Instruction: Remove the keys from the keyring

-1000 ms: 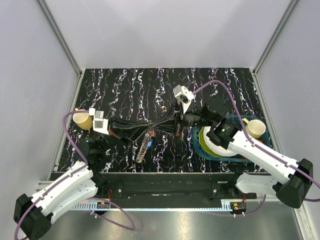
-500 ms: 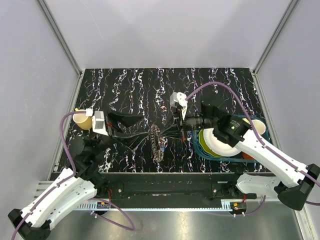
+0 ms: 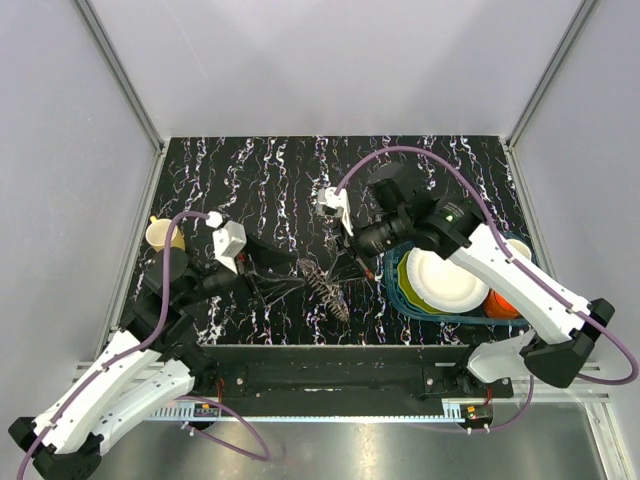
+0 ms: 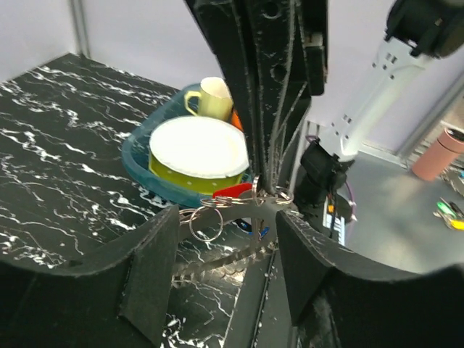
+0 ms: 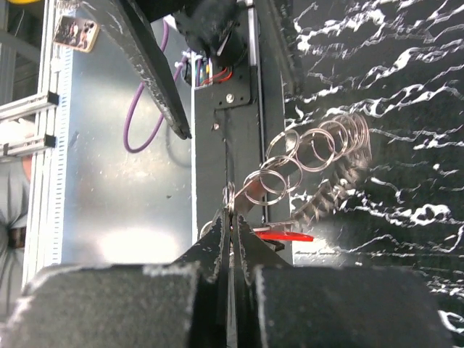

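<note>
The keyring [image 3: 326,286], a silvery toothed cluster with a chain of small rings, hangs well above the table's front middle. My right gripper [image 3: 357,268] comes at it from the right. In the right wrist view that gripper [image 5: 230,217] is shut on a small ring of the keyring [image 5: 290,163]. A red key [image 5: 286,235] shows just beside the fingertips. My left gripper [image 3: 274,277] stands open to the left. In the left wrist view the keyring [image 4: 217,257] and the red key [image 4: 230,192] hang between the left gripper's [image 4: 225,239] spread fingers, untouched. A bit of blue [image 4: 261,230] shows under the rings.
A teal tray [image 3: 398,290] at the right holds a white plate [image 3: 445,280] on a yellow-green bowl, a yellow cup [image 3: 515,250] and something orange. Another yellow cup [image 3: 162,235] stands at the left. The table's black front rail [image 3: 320,365] lies well below the keyring.
My left gripper went from shut to open and now sits left of the keyring. The right gripper stayed shut, swung round and nearer, and the keyring turned with it.
</note>
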Tool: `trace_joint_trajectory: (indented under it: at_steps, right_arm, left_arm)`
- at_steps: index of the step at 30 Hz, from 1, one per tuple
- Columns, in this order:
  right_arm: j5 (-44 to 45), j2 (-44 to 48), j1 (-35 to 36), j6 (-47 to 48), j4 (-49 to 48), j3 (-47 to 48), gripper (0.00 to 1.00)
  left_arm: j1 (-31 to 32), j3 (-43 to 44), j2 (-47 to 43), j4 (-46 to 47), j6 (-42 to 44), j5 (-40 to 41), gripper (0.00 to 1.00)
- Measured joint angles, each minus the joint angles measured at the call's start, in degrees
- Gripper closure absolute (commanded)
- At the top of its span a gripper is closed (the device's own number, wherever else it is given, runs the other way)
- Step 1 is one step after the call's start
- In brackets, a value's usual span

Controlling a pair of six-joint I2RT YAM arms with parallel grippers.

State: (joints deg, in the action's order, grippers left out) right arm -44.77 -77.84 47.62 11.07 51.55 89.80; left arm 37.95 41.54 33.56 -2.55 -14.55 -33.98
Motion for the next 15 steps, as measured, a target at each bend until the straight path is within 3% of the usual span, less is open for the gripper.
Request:
trace_joint_trajectory:
  at_steps: [2, 15]
  right_arm:
    - [-0.33, -1.29, 0.00, 0.81, 2.80, 0.59, 1.00]
    - [-4.31, -2.89, 0.00, 4.70, 7.28, 3.19, 1.00]
  left_arm:
    - [-0.02, 0.13, 0.52, -1.25, 0.13, -2.23, 0.50]
    - [-0.07, -4.09, 7.87, 10.29, -12.15, -15.67, 0.57]
